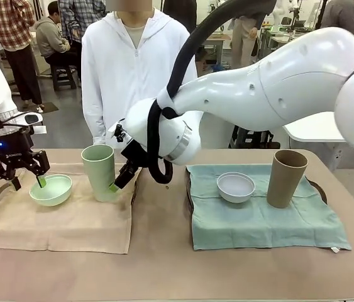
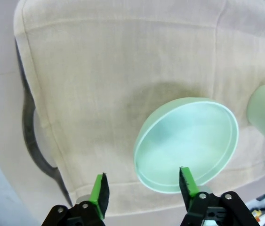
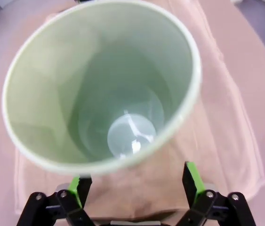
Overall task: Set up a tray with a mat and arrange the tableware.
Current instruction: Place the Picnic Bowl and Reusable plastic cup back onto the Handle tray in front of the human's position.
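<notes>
Pale green bowl [image 1: 51,189] on beige mat [image 1: 57,223], left fingers [image 1: 26,180] spread

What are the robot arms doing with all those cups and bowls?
They are setting two places. The left gripper hangs open over the shallow pale green bowl on the beige cloth mat. The right gripper, also open, is beside the tall pale green cup, not holding it. A small white bowl and tall brown cup stand on the teal cloth mat. A person in white watches.
</notes>
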### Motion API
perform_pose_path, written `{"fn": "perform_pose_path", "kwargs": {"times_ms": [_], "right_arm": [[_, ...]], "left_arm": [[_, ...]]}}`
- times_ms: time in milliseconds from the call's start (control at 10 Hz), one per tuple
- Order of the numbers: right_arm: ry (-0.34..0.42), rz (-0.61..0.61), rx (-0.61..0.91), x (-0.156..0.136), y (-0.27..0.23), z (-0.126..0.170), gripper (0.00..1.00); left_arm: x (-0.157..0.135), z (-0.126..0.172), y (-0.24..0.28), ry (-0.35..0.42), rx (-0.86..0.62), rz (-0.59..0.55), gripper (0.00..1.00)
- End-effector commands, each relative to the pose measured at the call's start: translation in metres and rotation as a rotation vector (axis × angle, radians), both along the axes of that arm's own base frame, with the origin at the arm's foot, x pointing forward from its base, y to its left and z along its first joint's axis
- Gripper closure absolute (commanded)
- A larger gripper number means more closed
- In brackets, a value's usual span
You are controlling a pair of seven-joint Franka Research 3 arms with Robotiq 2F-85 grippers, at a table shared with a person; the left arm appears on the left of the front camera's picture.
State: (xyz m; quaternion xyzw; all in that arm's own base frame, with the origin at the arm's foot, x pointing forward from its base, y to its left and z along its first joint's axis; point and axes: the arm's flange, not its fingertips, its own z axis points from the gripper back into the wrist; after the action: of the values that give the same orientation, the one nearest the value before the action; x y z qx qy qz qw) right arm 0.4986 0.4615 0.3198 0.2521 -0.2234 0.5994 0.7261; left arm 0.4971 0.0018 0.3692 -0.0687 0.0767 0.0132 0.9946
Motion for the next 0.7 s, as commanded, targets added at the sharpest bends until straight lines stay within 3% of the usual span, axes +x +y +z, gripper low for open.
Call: {"fn": "perform_pose_path", "kwargs": {"times_ms": [0,200,300,600], "right_arm": [[0.088,-0.063,-0.079,-0.008,-0.009,0.018,0.0],[0.324,-0.172,-0.149,-0.02,-0.022,0.046,0.0],[0.403,-0.237,-0.203,-0.026,-0.027,0.065,0.0],[0.547,-0.56,-0.348,-0.033,-0.069,0.122,0.0]], "left_arm": [[-0.005,0.018,0.003,0.021,0.017,-0.017,0.05],[-0.015,0.043,-0.004,0.015,0.025,-0.084,0.05],[-0.024,0.059,-0.012,0.0,0.045,-0.128,0.05],[-0.042,0.106,-0.044,-0.046,0.107,-0.237,0.05]]}}
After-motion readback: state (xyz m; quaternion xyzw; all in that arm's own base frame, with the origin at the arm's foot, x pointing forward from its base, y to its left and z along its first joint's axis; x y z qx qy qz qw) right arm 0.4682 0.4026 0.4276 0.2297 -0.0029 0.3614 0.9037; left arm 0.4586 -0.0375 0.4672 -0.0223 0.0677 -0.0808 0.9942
